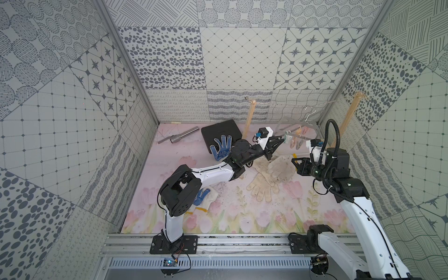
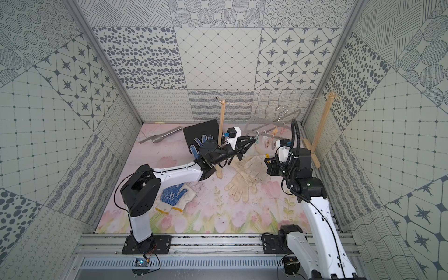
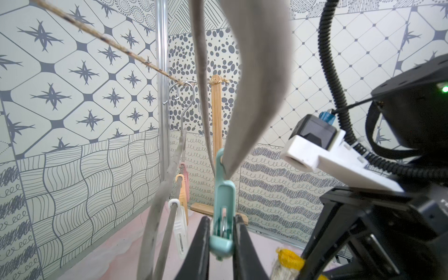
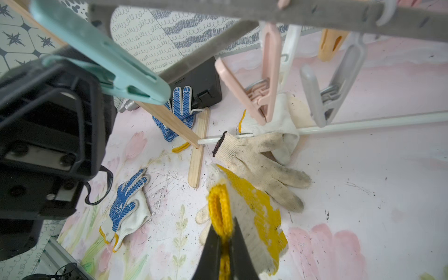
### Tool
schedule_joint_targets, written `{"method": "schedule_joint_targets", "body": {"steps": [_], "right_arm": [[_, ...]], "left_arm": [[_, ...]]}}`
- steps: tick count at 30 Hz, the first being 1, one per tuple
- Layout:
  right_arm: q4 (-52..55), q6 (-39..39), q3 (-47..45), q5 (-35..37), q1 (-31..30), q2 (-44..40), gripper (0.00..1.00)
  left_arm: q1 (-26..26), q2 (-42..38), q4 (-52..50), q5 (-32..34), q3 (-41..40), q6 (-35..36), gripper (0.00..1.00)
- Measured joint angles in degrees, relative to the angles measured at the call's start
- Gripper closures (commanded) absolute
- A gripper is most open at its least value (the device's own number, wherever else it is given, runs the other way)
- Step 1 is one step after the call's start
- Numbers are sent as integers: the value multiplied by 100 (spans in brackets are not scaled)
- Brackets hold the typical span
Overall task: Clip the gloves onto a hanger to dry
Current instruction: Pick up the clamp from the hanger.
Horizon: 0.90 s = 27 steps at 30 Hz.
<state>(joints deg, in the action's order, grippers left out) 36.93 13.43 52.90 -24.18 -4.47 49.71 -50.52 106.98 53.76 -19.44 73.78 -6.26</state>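
Though the far corner is crowded, I can pick out the grey hanger (image 1: 289, 119) in both top views, at about one o'clock on the worktop (image 1: 315, 218). Its hook sits over the string (image 3: 97, 36) between two wooden posts (image 1: 249, 116). My left pincer (image 1: 286, 140) reaches up to it, pressed onto a teal peg (image 2: 257, 140). My right pincer (image 1: 293, 159) sits at two o'clock, at the edge of the cream gloves (image 1: 264, 186) heaped mid-worktop. A blue-dotted glove (image 1: 221, 148) lies on the black case (image 1: 218, 128) at twelve, and a second blue-dotted glove (image 2: 174, 194) lies at eight, partly under my left arm

From the left wrist, both fingers (image 3: 201, 242) squeeze the lower part of the teal peg, which dangles from the hanger's loop. A white peg (image 3: 179, 223) and an orange peg (image 3: 181, 191) hang just beside it

From the right wrist, the fingers (image 4: 211, 252) are pressed together on the yellow cuff of the yellow-dotted glove (image 4: 257, 211). A pink peg (image 4: 264, 84) and a grey peg (image 4: 334, 89) hang from the hanger's bar above it
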Motion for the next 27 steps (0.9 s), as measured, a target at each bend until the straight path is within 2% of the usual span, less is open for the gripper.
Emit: {"method": "schedule_joint_targets", "body": {"steps": [9,18,27], "right_arm": [[11,-326,177,118,-660,44,100],[-42,-426,330,289,-951,-61,100],[-229,-704,776,372,-1379,-81,100]], "left_arm": [[-61,-546,-1292,361,208,-120,100],[-66,-911,-2590,625,503,-315,100],[-70,-1099,-3718,614,988,-520,100]]}}
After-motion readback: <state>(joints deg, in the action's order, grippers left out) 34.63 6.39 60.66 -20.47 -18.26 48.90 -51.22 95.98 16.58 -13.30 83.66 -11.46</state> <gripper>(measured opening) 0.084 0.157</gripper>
